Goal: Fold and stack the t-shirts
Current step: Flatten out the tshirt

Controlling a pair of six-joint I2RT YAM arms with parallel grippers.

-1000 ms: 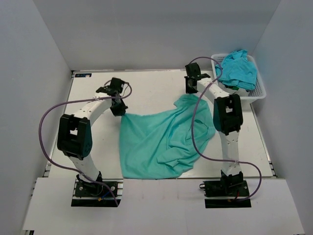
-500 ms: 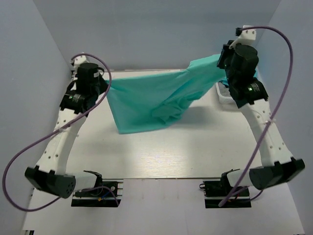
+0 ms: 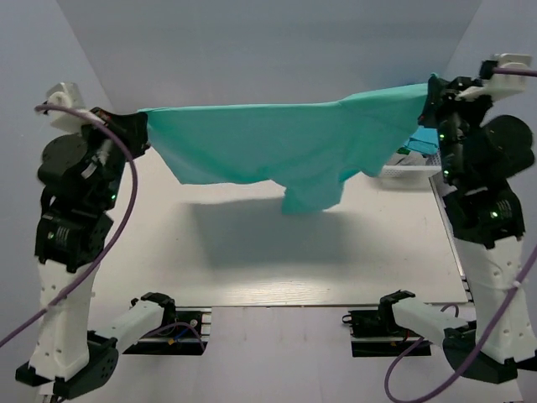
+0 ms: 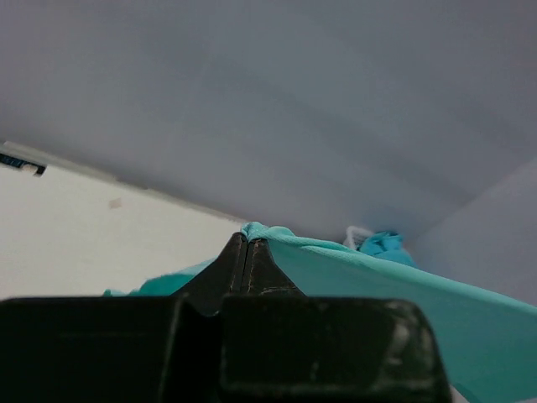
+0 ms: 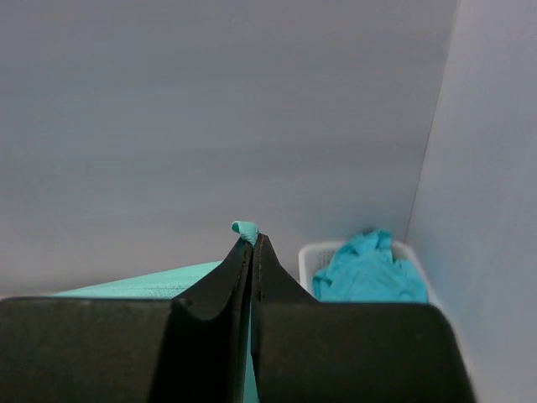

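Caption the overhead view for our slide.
Teal t-shirt stretched in mid-air between left gripper and right gripper, above the table.

My left arm (image 3: 63, 302) and right arm (image 3: 495, 277): white links, black joint housings, purple cables (image 3: 128, 189), tapered black fingers (image 4: 231, 269).

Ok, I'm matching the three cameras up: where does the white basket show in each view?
Top external: basket far right, mostly hidden behind the stretched teal t-shirt.
Left wrist: small white corner right of centre, above the shirt's edge.
Right wrist: low, right of centre, blue tee inside.
Shared landmark: the teal t-shirt, in all three.
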